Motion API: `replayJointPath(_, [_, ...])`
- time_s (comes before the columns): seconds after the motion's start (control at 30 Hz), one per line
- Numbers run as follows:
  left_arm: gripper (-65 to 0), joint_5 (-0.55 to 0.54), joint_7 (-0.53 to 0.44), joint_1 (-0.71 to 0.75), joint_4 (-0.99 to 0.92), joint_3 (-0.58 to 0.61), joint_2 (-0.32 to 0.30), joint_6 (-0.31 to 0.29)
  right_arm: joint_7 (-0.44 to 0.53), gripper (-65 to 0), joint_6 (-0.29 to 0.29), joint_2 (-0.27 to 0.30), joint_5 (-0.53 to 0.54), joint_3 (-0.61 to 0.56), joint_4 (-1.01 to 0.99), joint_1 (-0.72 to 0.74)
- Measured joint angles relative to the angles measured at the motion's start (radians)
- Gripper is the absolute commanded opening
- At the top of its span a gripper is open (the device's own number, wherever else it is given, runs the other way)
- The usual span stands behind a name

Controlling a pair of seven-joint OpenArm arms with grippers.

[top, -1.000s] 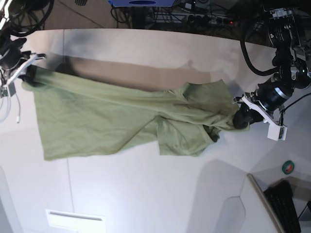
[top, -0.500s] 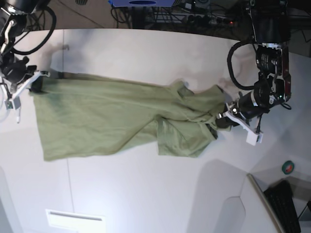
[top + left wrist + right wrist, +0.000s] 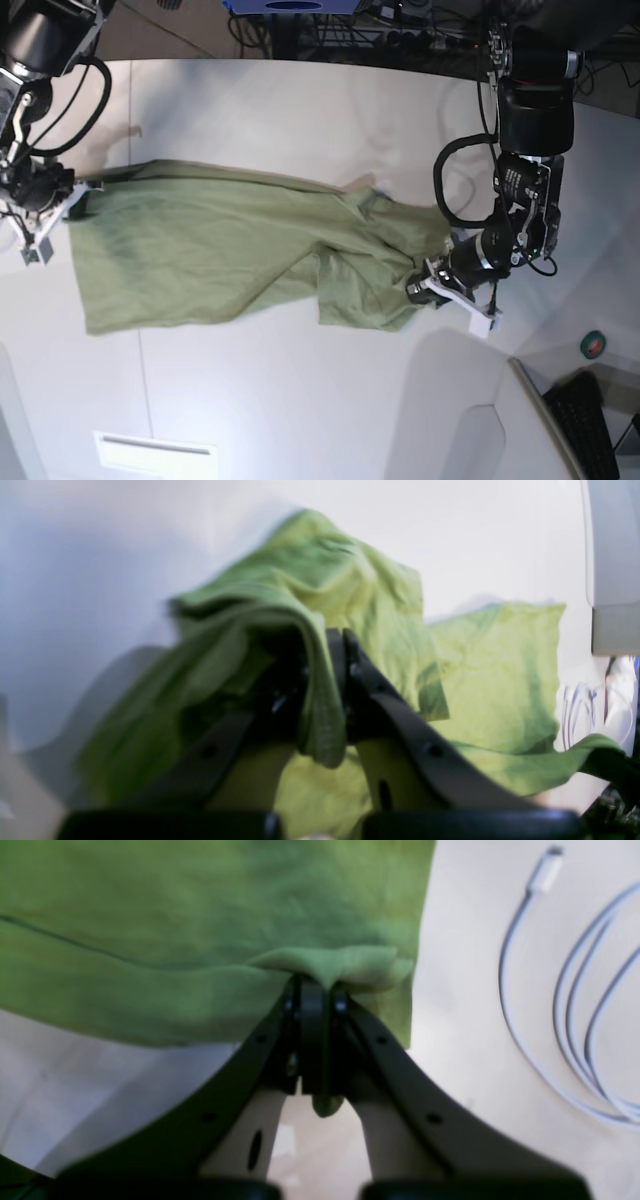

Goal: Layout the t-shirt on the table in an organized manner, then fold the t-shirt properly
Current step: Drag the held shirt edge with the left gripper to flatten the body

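An olive-green t-shirt lies stretched across the white table — flat toward one end, bunched and folded over at the other. The right gripper is clamped on a corner of its edge; the left gripper pinches a rumpled fold — both closed on cloth.

The t-shirt lies spread across the table, the right pincer at its left corner in the base view, the left pincer at its bunched right end.
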Motion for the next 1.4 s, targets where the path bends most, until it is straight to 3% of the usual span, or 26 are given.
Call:
replayJointPath(0.1, [-65.0,-0.002,-0.043,0.002,-0.027,0.016,0.005,-0.003,0.004,-65.0,0.0,-0.001,0.002,0.0,0.0,0.001])
replayJointPath(0.3, [-26.0,0.002,-0.052,0.035,-0.019,0.001,-0.016,0.0,0.005,-65.0,0.0,-0.002,0.003,-0.003,0.0,0.002])
replayJointPath(0.37, [-17.6,-0.001,-0.049,0.05,0.015,0.002,-0.029,0.0,0.005,-65.0,0.0,-0.002,0.004,-0.003,0.0,0.003])
replayJointPath(0.43, [-13.7,-0.003,-0.047,0.075,0.076,0.001,-0.051,-0.003,0.002,-65.0,0.0,-0.002,0.004,-0.003,0.0,0.002])
replayJointPath(0.53, [-14.0,-0.005,-0.051,0.134,0.17,-0.002,-0.084,-0.003,0.002,-65.0,0.0,0.0,0.003,-0.003,0.0,0.001])
replayJointPath(0.67, [-14.2,-0.006,-0.042,0.25,0.267,-0.006,-0.076,-0.004,0.002,-65.0,0.0,0.0,0.002,-0.004,0.0,0.0])
replayJointPath(0.9, [-14.2,0.002,-0.048,0.416,0.308,-0.234,-0.04,0.003,0.002,-65.0,0.0,0.0,0.001,-0.005,0.0,0.0])
replayJointPath(1.07, [-14.2,-0.006,-0.046,0.41,0.306,-0.222,-0.019,-0.084,0.002,-65.0,0.0,0.002,0.0,-0.005,0.0,0.0])
replayJointPath(1.27, [-14.2,0.004,-0.047,0.393,0.301,-0.227,-0.017,-0.076,0.002,-65.0,0.0,0.0,0.001,-0.004,0.0,0.0])
replayJointPath(1.4, [-14.2,-0.003,-0.056,0.338,0.244,-0.142,-0.006,-0.079,0.002,-65.0,0.0,0.0,0.0,-0.004,0.0,0.0])
